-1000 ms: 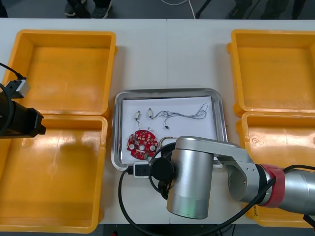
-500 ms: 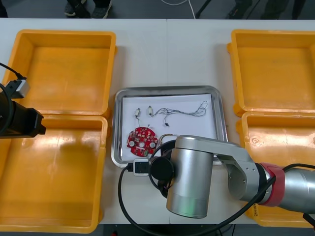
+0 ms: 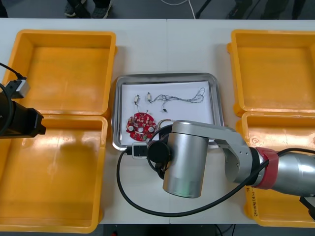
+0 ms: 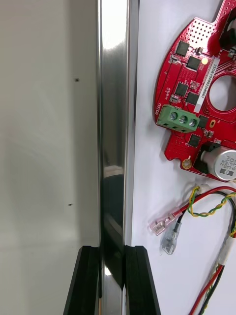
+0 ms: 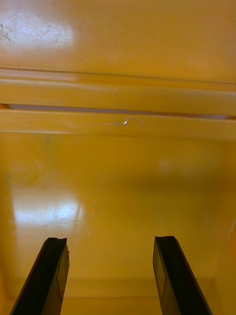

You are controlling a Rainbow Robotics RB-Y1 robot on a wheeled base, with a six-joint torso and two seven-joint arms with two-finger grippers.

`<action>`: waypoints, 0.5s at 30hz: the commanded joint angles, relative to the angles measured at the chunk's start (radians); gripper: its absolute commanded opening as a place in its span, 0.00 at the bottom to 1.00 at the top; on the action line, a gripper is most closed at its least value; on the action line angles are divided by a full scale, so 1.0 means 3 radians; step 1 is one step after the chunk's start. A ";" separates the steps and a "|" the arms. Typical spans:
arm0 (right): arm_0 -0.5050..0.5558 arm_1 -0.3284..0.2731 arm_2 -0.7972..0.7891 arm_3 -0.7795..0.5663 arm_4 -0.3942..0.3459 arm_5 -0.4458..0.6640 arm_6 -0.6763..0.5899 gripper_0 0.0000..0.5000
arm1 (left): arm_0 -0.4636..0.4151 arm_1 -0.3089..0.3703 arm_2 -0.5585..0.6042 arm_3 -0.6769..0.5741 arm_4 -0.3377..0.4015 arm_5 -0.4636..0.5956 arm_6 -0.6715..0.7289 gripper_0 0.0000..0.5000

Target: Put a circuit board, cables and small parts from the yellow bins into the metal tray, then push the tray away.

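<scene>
Nearest me, I am pinching the near rim of the metal tray (image 4: 115,123) with the right gripper (image 4: 113,256), its fingers (image 4: 88,280) straddling the lip and closed on the thin steel. Over on my left, the left gripper (image 5: 113,246) is hanging open above the near yellow bin (image 5: 118,187), idle.

I am judging the tray light, stiff and slick, so it should slide easily over the surface (image 3: 142,54). I cannot tell whether my hold is central, and an off-centre push may swing it round.

Just past the rim, the red and yellow cable (image 4: 211,206) and the round circuit board (image 3: 141,129) are lying loose on the white lining (image 3: 197,120), so I am favouring a gentle shove. Farther on, the small metal parts (image 3: 138,100) and a thin cable (image 3: 189,100) are resting toward the far rim.
</scene>
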 commanded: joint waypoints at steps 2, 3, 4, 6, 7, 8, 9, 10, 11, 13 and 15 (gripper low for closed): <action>-0.0213 0.0020 -0.0095 0.0162 0.0022 -0.0079 -0.0001 0.00 | 0.0041 0.0119 0.0103 -0.0103 -0.0007 0.0027 -0.0341 1.00; -0.0228 0.0020 -0.0111 0.0198 0.0017 -0.0079 -0.0001 0.00 | 0.0041 0.0119 0.0103 -0.0103 -0.0007 0.0027 -0.0341 1.00; -0.0254 0.0020 -0.0126 0.0223 0.0017 -0.0084 0.0005 0.00 | 0.0041 0.0119 0.0103 -0.0103 -0.0007 0.0027 -0.0341 1.00; -0.0284 0.0020 -0.0136 0.0254 0.0012 -0.0089 -0.0001 0.00 | 0.0041 0.0119 0.0103 -0.0103 -0.0007 0.0027 -0.0341 1.00; -0.0300 0.0020 -0.0141 0.0279 0.0012 -0.0095 -0.0016 0.00 | 0.0041 0.0119 0.0103 -0.0103 -0.0007 0.0027 -0.0341 1.00; -0.0315 0.0020 -0.0157 0.0300 0.0012 -0.0095 -0.0016 0.00 | 0.0041 0.0119 0.0103 -0.0103 -0.0007 0.0027 -0.0341 1.00; -0.0325 0.0020 -0.0167 0.0315 0.0012 -0.0095 -0.0021 0.00 | 0.0041 0.0119 0.0103 -0.0103 -0.0007 0.0027 -0.0341 1.00; -0.0341 0.0015 -0.0193 0.0351 -0.0003 -0.0095 -0.0021 0.00 | 0.0041 0.0119 0.0103 -0.0103 -0.0007 0.0027 -0.0341 1.00; -0.0356 0.0020 -0.0228 0.0392 -0.0054 -0.0105 -0.0011 0.00 | 0.0041 0.0119 0.0103 -0.0103 -0.0007 0.0027 -0.0341 1.00; -0.0392 0.0015 -0.0290 0.0469 -0.0157 -0.0146 0.0005 0.00 | 0.0041 0.0119 0.0103 -0.0103 -0.0007 0.0027 -0.0341 1.00; -0.0433 0.0015 -0.0341 0.0550 -0.0249 -0.0187 0.0015 0.00 | 0.0041 0.0119 0.0103 -0.0103 -0.0007 0.0027 -0.0341 1.00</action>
